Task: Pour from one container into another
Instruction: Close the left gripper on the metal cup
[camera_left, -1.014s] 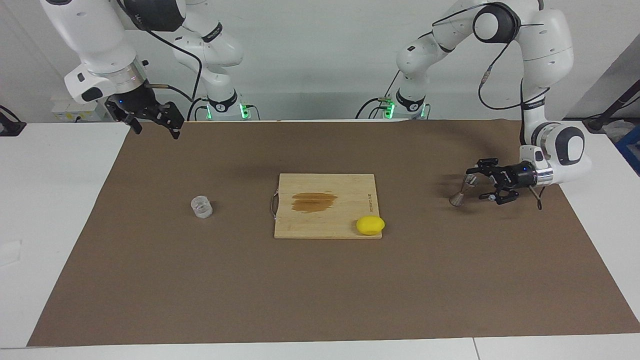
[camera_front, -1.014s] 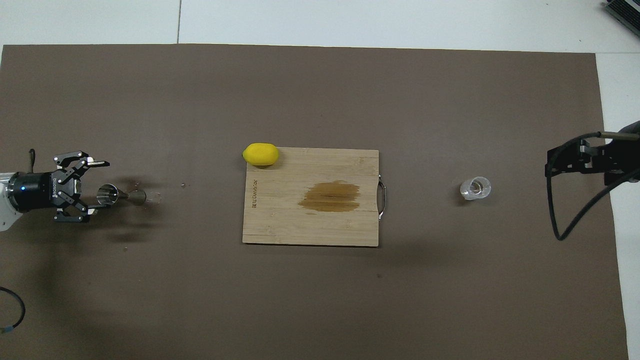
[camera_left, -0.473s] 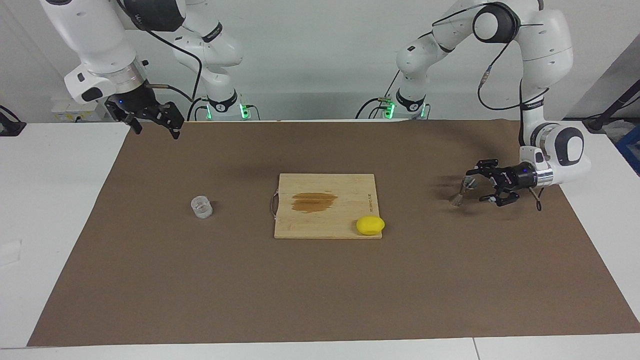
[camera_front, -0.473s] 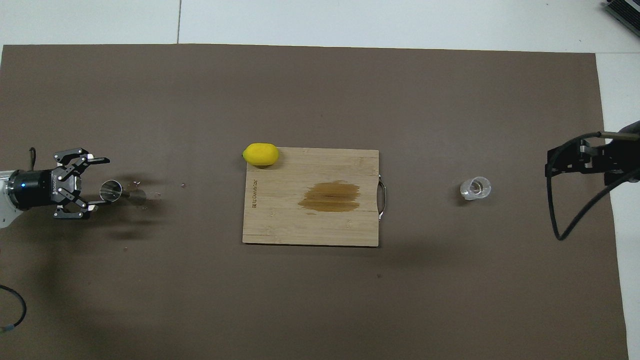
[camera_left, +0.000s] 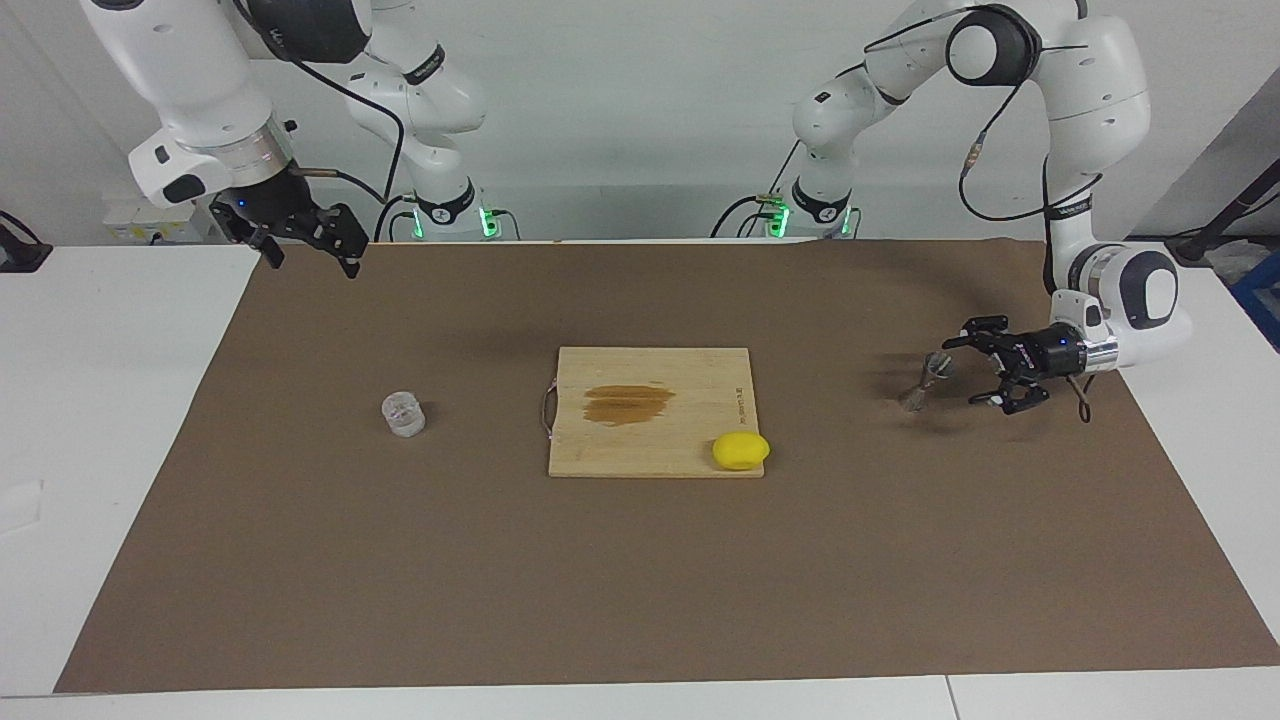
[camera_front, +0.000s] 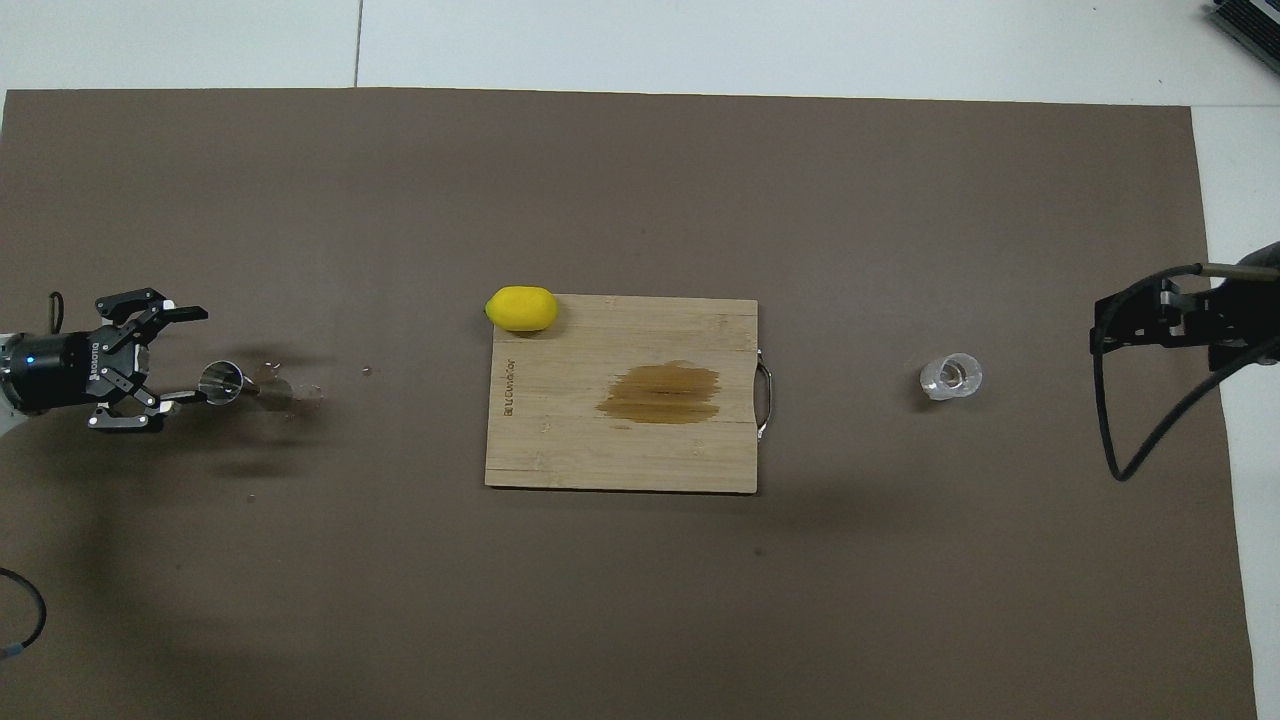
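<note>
Facing view: left gripper (camera_left: 982, 372) fingers spread beside the jigger (camera_left: 922, 382); right gripper (camera_left: 310, 245), fingers released, hangs apart from the glass cup (camera_left: 403, 414).

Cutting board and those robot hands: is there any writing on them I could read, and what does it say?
Cutting board: a short dark line of print along one edge, too small to read.
Left gripper: white lettering on its black body, reading ROBOTIQ.
Right gripper: no writing to be seen.
Glass, jigger, lemon: none.
</note>
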